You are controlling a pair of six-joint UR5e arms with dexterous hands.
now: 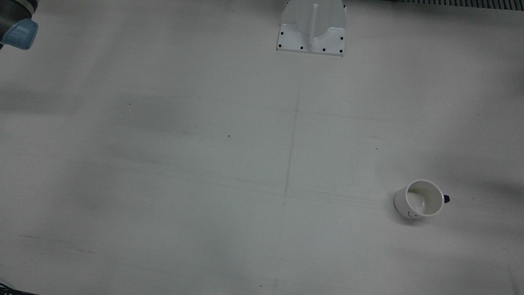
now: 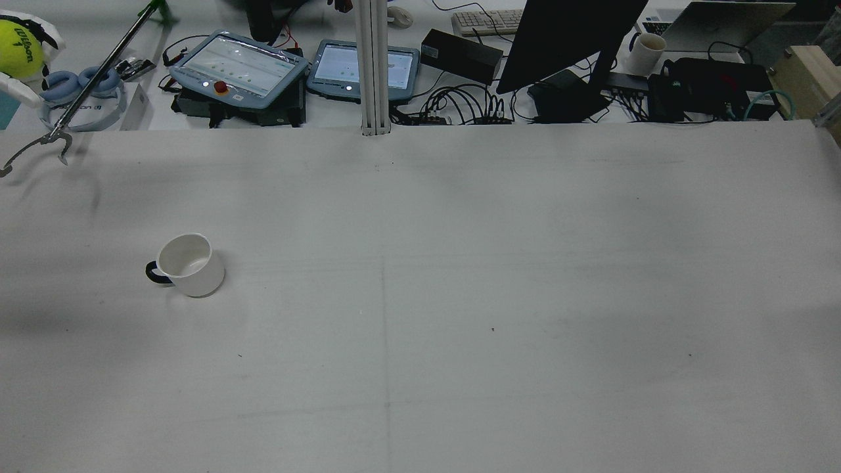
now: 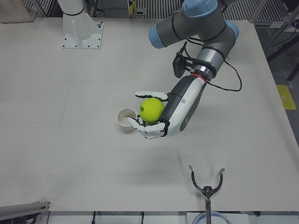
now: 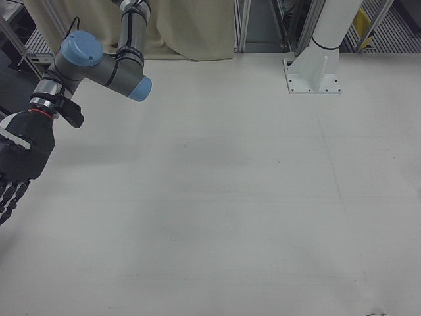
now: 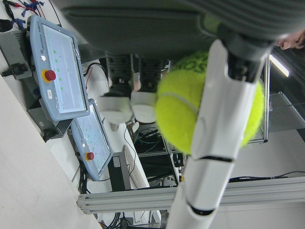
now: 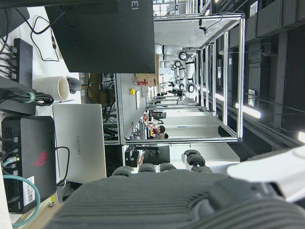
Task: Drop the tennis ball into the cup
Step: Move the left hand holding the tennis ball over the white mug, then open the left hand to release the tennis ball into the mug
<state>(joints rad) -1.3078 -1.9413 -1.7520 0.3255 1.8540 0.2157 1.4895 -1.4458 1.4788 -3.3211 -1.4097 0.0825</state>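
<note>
- White ceramic cup (image 3: 126, 119) with a dark handle: upright on the white table (image 3: 70, 154), mouth up, interior showing pale.
- Yellow-green felt tennis ball (image 3: 151, 109): held above the table just beside the cup, not over its mouth as the left-front view shows it.
- Left hand (image 3: 156, 116), white and grey: fingers curled around the tennis ball, grasping it.
- Grabber tool (image 3: 207, 189), metal, pronged: standing upright near the table's front edge, well apart from the cup.
- Right hand (image 4: 14, 172), dark: at the table's left side in the right-front view; fingers extended downward, holding nothing.

A robotics lab: teach pendants (image 2: 240, 67), monitor (image 2: 565, 39) (cables everywhere) behind the table (image 2: 460, 295).
</note>
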